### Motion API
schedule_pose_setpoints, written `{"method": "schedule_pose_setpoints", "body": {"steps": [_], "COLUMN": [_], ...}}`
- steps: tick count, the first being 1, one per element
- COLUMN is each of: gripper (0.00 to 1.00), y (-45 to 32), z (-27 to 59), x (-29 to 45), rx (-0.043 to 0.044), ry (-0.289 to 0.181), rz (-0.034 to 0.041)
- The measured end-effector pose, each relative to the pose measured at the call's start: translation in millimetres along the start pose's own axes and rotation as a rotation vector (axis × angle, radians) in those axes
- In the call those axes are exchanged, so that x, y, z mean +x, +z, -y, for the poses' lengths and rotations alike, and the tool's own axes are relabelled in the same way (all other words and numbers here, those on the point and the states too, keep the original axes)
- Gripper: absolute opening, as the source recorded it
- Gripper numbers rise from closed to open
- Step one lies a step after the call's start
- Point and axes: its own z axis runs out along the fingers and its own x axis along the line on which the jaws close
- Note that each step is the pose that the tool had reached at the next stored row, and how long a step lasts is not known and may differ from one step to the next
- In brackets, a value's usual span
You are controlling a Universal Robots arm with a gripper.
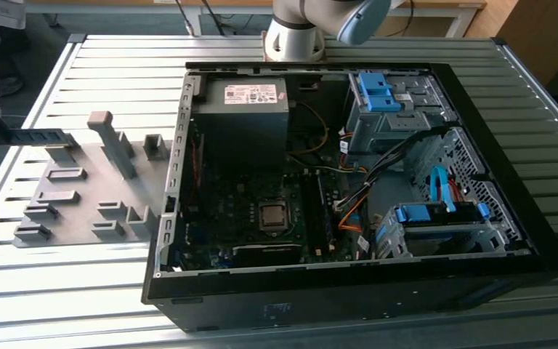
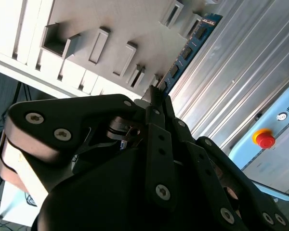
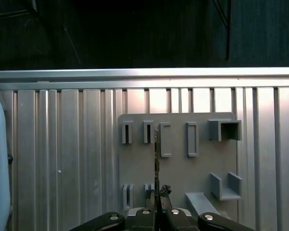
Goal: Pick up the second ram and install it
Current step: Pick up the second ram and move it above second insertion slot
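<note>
Set on one slatted metal table (image 1: pixel 114 58): one open black computer case (image 1: pixel 357 294). Holds one power supply (image 1: pixel 243 109) at the far end, one motherboard (image 1: pixel 230 211) nearer, and two drive cages with blue fittings toward the exterior view's right, one far (image 1: pixel 395 109), one near (image 1: pixel 444 233). To the exterior view's left of the case, one grey fixture plate (image 1: pixel 75 214) with slots and blocks. At that plate's far corner, one gripper (image 3: pixel 157 191), jaws clamped on the second ram (image 2: pixel 190 45), outside the case and edge-on in the first wrist view. Touching the plate's slots or not: impossible to tell.
</note>
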Motion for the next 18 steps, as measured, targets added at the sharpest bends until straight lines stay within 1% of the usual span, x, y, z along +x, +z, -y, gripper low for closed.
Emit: {"method": "schedule_pose_setpoints", "body": {"steps": [18], "gripper": [0.14], "y": [-9.3], "z": [-0.1], "x": [-0.2], "rx": [0.0000], "ry": [0.000], "rz": [0.0000]}}
